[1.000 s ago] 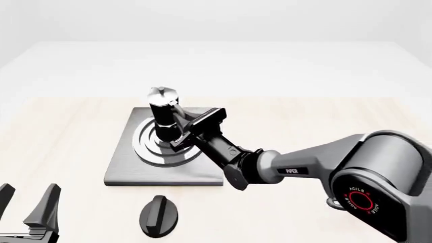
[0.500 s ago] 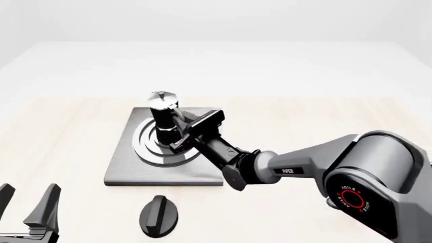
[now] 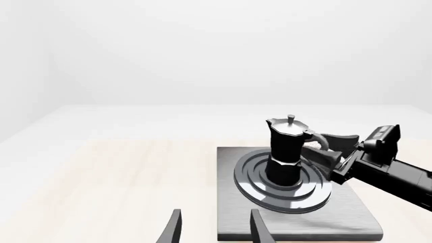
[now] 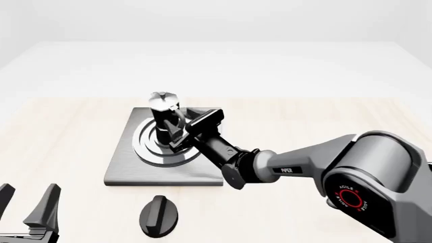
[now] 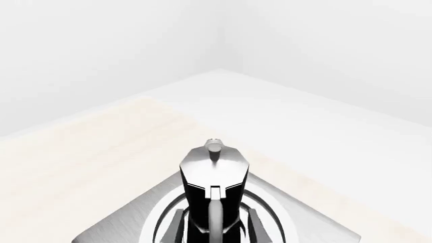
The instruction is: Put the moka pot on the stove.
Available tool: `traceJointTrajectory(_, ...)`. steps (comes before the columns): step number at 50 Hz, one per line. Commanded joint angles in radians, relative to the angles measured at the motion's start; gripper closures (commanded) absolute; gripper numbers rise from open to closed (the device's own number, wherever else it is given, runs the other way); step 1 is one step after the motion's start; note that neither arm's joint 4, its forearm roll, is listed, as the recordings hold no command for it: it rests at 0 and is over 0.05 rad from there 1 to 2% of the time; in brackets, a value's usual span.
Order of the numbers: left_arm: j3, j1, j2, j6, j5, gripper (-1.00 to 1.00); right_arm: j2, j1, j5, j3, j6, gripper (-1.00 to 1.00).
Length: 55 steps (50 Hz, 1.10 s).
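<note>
On the pale wooden table (image 4: pixel 60 126), left of centre in the front view, lies the stove (image 4: pixel 128 167), a flat grey square slab with a silver ring burner (image 4: pixel 145 147). Upright on the middle of that burner stands the moka pot (image 4: pixel 163 117), black in the body with a shiny lid and knob, its base resting on the rings in the left wrist view (image 3: pixel 286 154). Reaching in from the right side, the right hand (image 4: pixel 177 132) sits at the pot's handle side; in the right wrist view its two fingers (image 5: pixel 177 229) flank the handle of the pot (image 5: pixel 214 197) closely, but whether they press on it or stand just clear cannot be told. Near the front edge of the table, just in front of the stove, lies a small black oval knob (image 4: pixel 159 216). At the lower left corner the left hand (image 4: pixel 27 207) is well apart from the stove, its fingers (image 3: pixel 174 230) spread wide and holding nothing.
</note>
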State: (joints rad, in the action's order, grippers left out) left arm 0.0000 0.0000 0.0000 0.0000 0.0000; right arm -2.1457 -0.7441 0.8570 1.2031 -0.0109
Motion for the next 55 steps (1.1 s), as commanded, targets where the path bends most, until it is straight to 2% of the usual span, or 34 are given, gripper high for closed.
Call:
traceJointTrajectory(1, 0.0, 0.0, 0.0, 0.0, 0.0, -1.0, -0.009, 0.004, -0.006, 0.011, 0.006, -1.0)
traceJointTrajectory(28, 0.0, 0.0, 0.0, 0.0, 0.0, -1.0, 0.018, 0.007, -0.019, -0.004, 0.005, -1.0)
traceJointTrajectory(55, 0.0, 0.0, 0.0, 0.0, 0.0, -1.0, 0.096, 0.018, -0.003, -0.087, 0.006, -1.0)
